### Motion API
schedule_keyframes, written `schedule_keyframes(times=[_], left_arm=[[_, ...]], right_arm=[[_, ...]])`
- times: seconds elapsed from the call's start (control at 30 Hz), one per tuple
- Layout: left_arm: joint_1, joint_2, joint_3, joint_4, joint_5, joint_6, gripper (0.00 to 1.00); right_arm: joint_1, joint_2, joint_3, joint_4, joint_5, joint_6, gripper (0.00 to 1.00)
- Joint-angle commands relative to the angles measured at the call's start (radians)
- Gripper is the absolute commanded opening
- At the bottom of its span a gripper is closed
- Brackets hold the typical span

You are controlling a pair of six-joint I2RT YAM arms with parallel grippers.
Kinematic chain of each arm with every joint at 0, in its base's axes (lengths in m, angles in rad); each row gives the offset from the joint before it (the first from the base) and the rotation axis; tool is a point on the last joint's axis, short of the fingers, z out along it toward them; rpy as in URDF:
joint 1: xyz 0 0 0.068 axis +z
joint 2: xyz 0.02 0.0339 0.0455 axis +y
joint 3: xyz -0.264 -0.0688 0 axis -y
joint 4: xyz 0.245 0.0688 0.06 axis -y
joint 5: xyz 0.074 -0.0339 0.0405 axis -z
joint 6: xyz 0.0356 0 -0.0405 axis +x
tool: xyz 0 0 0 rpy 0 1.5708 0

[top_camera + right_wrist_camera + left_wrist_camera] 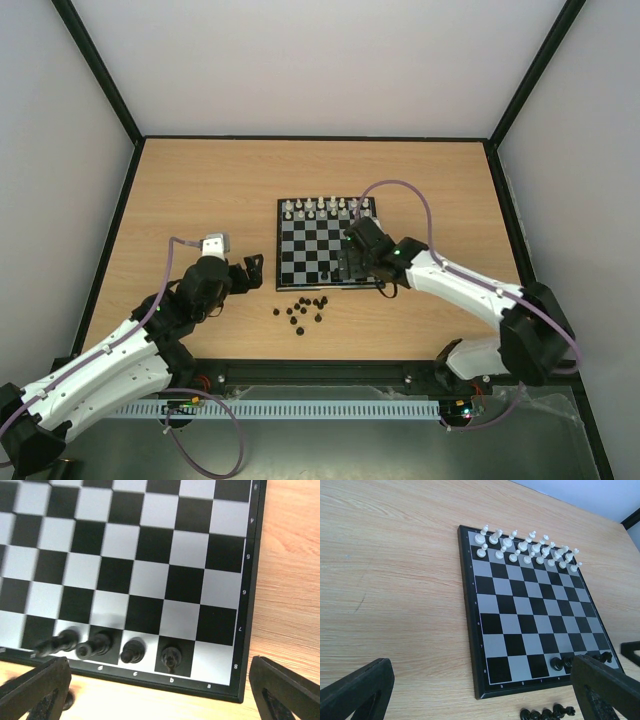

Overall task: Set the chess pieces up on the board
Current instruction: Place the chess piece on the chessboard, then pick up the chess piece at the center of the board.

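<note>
The board (310, 250) lies mid-table, with white pieces on its two far rows. Several black chess pieces (303, 309) lie loose on the table just in front of it. My right gripper (351, 266) hovers open and empty over the board's near right part. In the right wrist view (160, 695) four black pieces (133, 650) stand on the near row of the board (150, 580), at squares b to e; the corner square a is bare. My left gripper (252, 271) is open and empty just left of the board. Its view (480, 695) shows the board (520, 605) and some loose pieces (547, 713).
The white pieces (525, 547) fill the board's two far rows. Black frame rails (310, 138) edge the wooden table on all sides. The right arm's cable (425, 205) arcs over the board's far right corner.
</note>
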Motion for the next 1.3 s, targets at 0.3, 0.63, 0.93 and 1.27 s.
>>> schedule_keyframes(times=[0.3, 0.63, 0.93, 1.27], left_arm=[[0.001, -0.078, -0.014, -0.049, 0.003, -0.096, 1.0], [0.001, -0.109, -0.035, -0.065, 0.059, -0.126, 1.0], [0.001, -0.105, -0.038, -0.055, 0.071, -0.11, 1.0], [0.001, -0.094, -0.045, -0.039, 0.068, -0.093, 0.99]], right_arm=[[0.094, -0.234, -0.095, -0.043, -0.208, 0.037, 0.99], [0.294, -0.115, -0.089, -0.049, -0.079, 0.156, 0.64], [0.303, 0.047, -0.042, 0.007, -0.013, 0.203, 0.51], [0.302, 0.169, 0.044, 0.026, -0.019, 0.181, 0.47]])
